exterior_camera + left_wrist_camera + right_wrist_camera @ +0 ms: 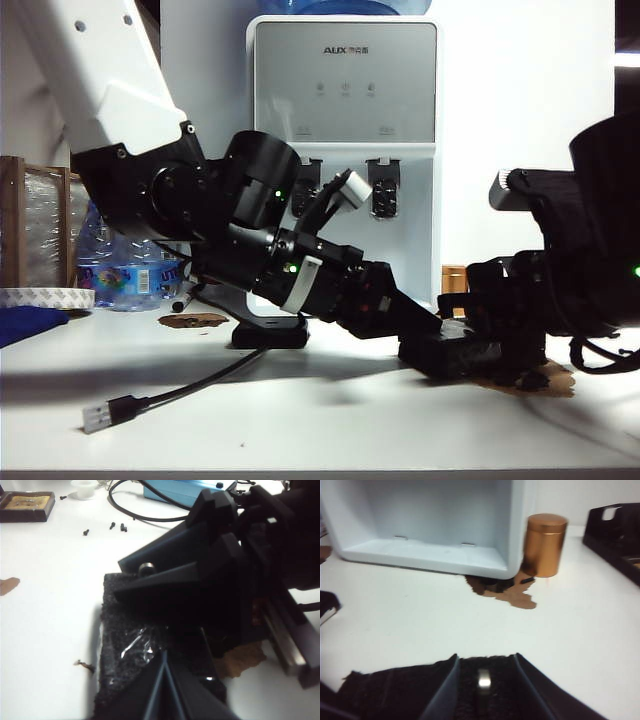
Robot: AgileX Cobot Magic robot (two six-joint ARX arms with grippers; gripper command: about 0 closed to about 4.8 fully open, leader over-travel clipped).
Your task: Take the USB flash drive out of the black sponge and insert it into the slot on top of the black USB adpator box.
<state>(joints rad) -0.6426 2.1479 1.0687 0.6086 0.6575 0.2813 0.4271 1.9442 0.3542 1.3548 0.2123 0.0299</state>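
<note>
White surface (330, 420): left hand (165, 680) pins the black sponge (125, 645) steady, gripper shut; right hand (483, 680), spread, straddles the USB flash drive (484, 678) to pluck it.

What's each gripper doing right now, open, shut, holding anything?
Left gripper: at the black sponge, fingers seemingly against it; shut, holding nothing.
Right gripper: open, fingers either side of the USB flash drive in the sponge.
</note>
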